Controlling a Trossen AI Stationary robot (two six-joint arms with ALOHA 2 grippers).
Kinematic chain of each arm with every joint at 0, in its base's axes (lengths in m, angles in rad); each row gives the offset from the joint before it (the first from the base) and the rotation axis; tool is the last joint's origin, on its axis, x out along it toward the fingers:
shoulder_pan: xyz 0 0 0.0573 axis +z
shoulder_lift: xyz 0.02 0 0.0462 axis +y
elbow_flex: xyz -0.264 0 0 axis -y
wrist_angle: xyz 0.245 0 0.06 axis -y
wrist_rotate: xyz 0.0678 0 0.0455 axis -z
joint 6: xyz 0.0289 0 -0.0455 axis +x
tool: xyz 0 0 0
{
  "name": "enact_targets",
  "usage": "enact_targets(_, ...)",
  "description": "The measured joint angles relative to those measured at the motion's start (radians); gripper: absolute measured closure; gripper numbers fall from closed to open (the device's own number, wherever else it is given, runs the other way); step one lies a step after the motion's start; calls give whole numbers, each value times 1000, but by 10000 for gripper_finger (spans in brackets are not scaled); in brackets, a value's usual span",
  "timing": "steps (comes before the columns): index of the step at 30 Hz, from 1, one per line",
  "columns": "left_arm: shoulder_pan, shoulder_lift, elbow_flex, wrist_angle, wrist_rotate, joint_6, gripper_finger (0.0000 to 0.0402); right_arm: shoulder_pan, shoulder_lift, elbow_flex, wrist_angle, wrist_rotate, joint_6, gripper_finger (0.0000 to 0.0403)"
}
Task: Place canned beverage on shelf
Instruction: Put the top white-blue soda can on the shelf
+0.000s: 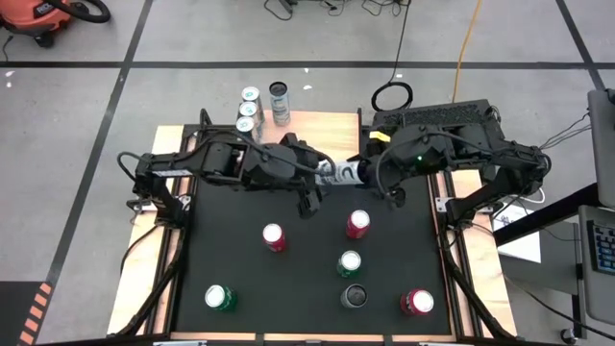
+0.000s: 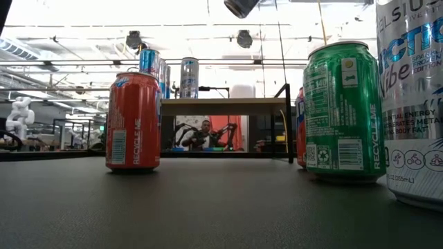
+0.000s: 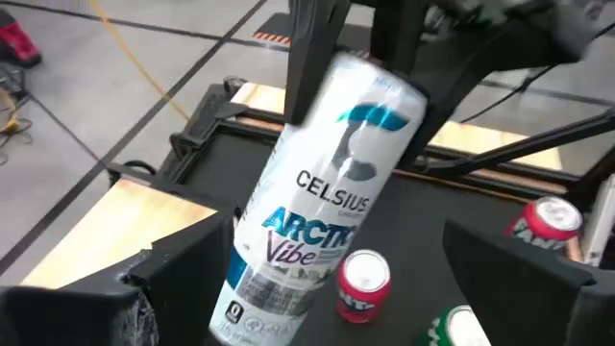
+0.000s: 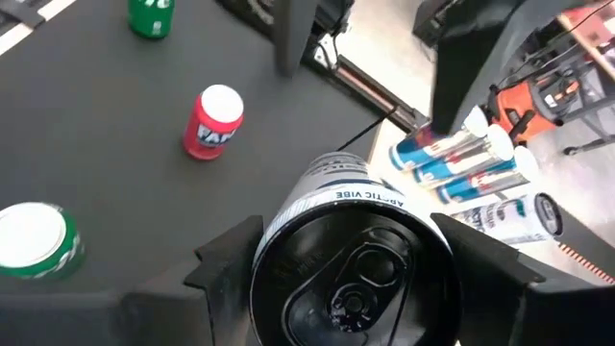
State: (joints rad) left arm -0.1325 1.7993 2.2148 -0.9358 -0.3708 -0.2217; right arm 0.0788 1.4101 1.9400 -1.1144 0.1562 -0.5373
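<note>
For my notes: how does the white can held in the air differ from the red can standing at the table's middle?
The white Celsius can is tall, slim and tilted, gripped by the right claw. The red can is shorter, upright, and stands free on the black tabletop. Both are drink cans, neither yet on the shelf.

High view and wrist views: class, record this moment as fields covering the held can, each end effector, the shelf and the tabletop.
held can: slim white Celsius can, tipped sideways in the air
right end effector: shut on that can
left end effector: open, fingers either side of it
shelf: light-wood board, four cans at one end
black tabletop: six upright cans
</note>
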Motion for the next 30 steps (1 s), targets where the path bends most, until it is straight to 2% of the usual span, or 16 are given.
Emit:
enact_targets(12,2,52,-1,-17,-23,1,23,0,0,-1,43,-1,2,158)
enact_targets(22,3,74,-1,-11,-57,128,23,0,0,-1,42,-3,6,158)
enact_targets(30,3,74,-1,24,-87,158,23,-2,0,-1,41,-3,35,158)
